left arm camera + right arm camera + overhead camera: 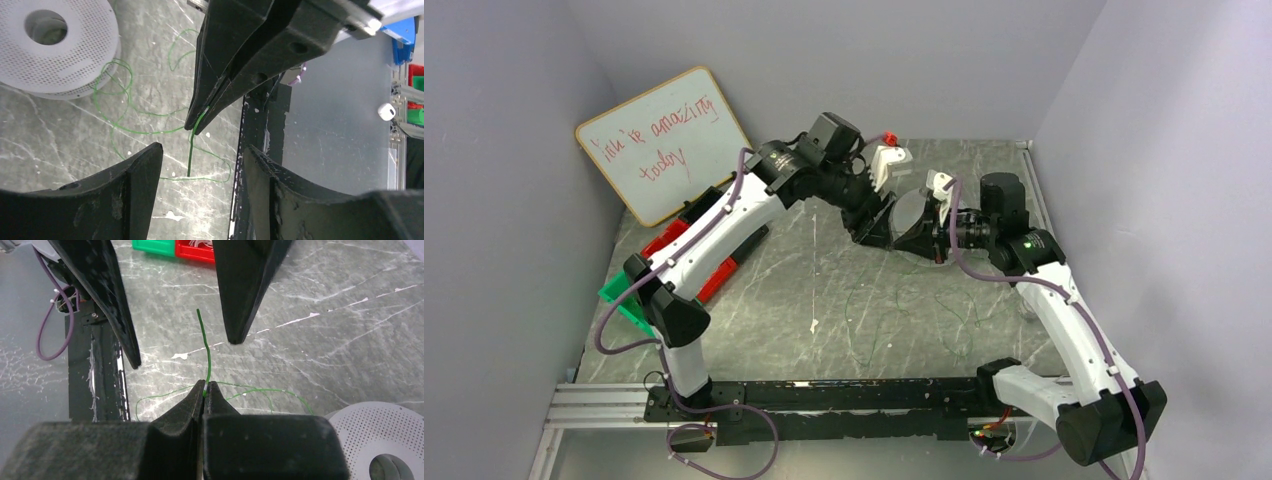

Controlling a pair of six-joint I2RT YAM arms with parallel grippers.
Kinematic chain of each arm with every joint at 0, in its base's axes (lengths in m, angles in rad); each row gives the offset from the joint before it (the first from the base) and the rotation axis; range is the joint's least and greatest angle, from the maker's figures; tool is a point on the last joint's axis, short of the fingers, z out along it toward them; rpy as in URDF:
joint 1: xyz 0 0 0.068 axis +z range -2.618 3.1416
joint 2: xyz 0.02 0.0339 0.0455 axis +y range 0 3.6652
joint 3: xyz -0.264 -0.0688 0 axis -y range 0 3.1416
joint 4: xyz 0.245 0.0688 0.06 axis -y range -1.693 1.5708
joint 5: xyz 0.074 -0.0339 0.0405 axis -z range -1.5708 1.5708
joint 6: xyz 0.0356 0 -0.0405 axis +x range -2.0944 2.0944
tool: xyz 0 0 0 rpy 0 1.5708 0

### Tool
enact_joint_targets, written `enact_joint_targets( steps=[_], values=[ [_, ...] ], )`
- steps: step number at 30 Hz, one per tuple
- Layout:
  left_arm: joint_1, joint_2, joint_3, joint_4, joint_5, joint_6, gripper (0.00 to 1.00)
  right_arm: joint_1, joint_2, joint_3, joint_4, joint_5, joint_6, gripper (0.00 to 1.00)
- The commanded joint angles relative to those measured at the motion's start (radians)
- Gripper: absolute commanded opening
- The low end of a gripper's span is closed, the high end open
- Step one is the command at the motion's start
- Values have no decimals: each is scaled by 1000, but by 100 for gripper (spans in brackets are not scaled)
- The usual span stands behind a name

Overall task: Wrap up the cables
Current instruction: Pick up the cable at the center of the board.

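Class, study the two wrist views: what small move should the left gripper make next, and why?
Probably close the left gripper on the green cable. Its open jaws stand on either side of the free end, which sticks up from the shut right gripper. A pinch there would likely secure it.

A grey, marble-veined table (824,290) is carrying everything here. A thin green cable (190,157) is lying across its middle in loose loops and squiggles, most of it resting flat on the surface and one short end rising off it. A white perforated spool (75,55) is sitting flat toward the back, just beside the nearest loops. Along the left edge a red bin (667,238) and a green bin (619,298) are sitting next to each other, and a whiteboard (662,142) with red handwriting is leaning at the back-left corner. A small white fleck (813,326) is lying near the middle, and a black rail (844,395) is running along the near edge.
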Motion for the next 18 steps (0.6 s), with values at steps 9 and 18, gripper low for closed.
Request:
enact_joint_targets(
  steps=[9,18],
  values=[
    [-15,31,44,-24,67,32,36,-7,-39,-16,7,-53,-44,0],
    [-15,26,50,-25,146,39,2,-26,-36,-28,47,-56,-4,0]
  ],
)
